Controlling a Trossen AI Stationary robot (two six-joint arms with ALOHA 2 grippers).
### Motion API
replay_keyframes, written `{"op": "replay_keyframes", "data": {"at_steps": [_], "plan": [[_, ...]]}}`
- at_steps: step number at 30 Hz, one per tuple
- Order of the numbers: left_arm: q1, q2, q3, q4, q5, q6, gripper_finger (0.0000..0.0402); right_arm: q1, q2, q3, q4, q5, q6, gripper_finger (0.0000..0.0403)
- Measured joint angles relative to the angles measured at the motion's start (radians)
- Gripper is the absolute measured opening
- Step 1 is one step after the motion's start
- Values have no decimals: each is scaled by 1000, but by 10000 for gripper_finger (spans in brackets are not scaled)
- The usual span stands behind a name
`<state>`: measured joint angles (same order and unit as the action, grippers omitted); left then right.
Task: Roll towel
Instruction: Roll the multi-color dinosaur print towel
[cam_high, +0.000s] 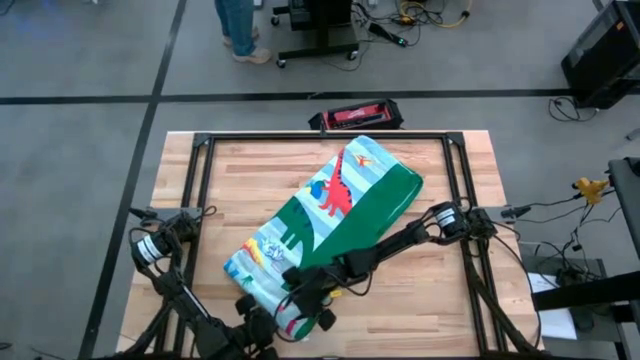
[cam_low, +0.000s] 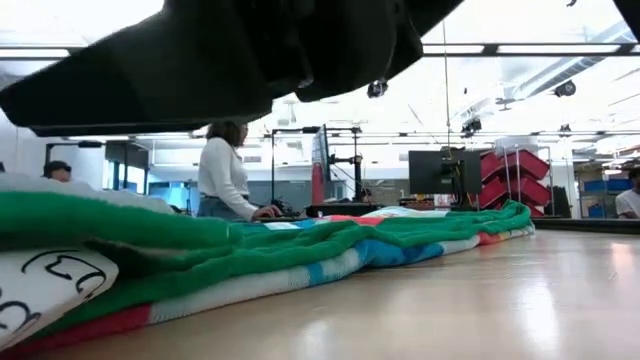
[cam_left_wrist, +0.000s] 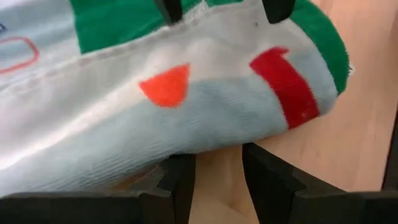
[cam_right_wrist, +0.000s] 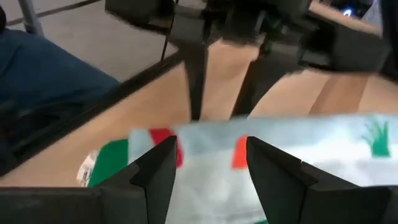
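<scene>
I see the towel (cam_high: 335, 225) folded into a long flat band, lying diagonally across the counter (cam_high: 250, 170); green border, pale blue centre, red dinosaur print uppermost.

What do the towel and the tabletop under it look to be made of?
The towel: soft woven cloth, likely cotton terry. The left wrist view shows a fuzzy, matte, looped nap, and it folds into thick limp layers.

The tabletop: wood, seemingly butcher-block, with narrow pale strips joined side by side and visible grain. Its finish looks smooth and faintly glossy, giving a soft sheen in the low view.
</scene>
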<state>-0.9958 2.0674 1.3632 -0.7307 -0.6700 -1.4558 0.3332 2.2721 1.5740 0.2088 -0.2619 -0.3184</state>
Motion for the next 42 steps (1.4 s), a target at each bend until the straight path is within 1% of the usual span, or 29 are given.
{"op": "replay_keyframes", "data": {"at_steps": [4, 9, 12, 15, 20, 27, 34, 38, 42], "plan": [[0, 0, 0, 17, 2, 0, 116, -4, 47, 5, 28, -9, 10, 179], [-1, -2, 1, 31, -1, 9, 116, -12, 94, 7, 47, -59, 66, 179], [-1, -8, 1, 31, -37, 30, 116, -12, 112, 9, 53, -61, 77, 179], [2, -9, 1, 29, -72, 64, 116, -12, 113, 9, 50, -61, 91, 179], [18, -9, 0, 28, -79, 102, 116, -12, 114, 9, 59, -61, 87, 179], [56, -10, -1, 31, -114, 154, 116, -12, 115, 8, 58, -61, 91, 179], [80, -14, -12, 32, -118, 164, 116, -12, 112, 7, 54, -52, 96, 179], [82, -15, -22, 42, -132, 157, 116, -12, 87, 4, 23, -40, 94, 179], [83, -15, -27, 47, -144, 157, 116, -10, 58, 3, -23, -2, 84, 179]]}}
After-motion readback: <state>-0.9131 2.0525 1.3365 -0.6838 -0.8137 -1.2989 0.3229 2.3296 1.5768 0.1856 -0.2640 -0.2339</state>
